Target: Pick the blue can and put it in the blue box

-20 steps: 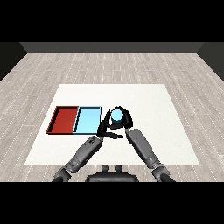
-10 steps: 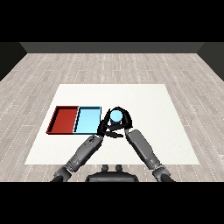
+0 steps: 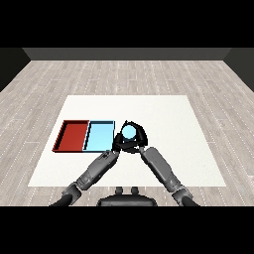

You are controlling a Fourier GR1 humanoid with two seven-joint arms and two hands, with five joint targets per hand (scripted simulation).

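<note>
- Grey plank floor surrounds a white worktop (image 3: 163,114); landmark for all entries below is the light blue tray (image 3: 99,136).
- Light blue tray: shallow, rectangular, lying flat; a red tray (image 3: 73,135) of like shape touches its far side from the can.
- Blue can (image 3: 129,132): just beside the light blue tray, on the side away from the red tray, outside its rim. Seen from above as a pale blue round top; upright as far as can be judged; sides mostly hidden by the hand.
- Right hand (image 3: 138,140): fingers curled round the blue can, clamped on its wall.
- Left hand (image 3: 119,144): close against the can on the tray side; whether its fingers are apart or together cannot be told.
- Handling, by judgement: a rigid, light cylinder with smooth, probably slippery sides; best held round the mid-wall and kept upright.
</note>
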